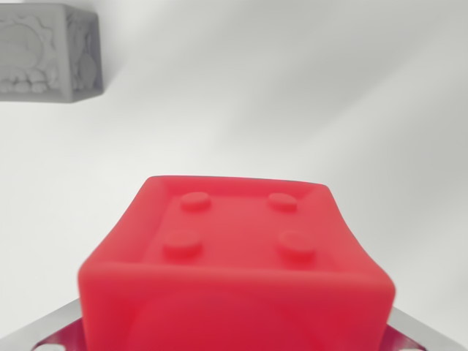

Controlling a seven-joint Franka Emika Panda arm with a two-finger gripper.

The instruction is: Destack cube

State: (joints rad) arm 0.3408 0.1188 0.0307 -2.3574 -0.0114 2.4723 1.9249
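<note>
A red cube [238, 267] with four round studs on its upper face fills the lower middle of the wrist view, very close and blurred. It sits between the grey metal parts of my gripper [241, 344], which show only at the bottom corners. The cube hides the fingers, and it looks held above the white surface. A grey cube [45, 51] with a relief pattern rests on the surface at the wrist view's top left, well apart from the red one.
A plain white tabletop [292, 95] lies all around, with soft shadows across it.
</note>
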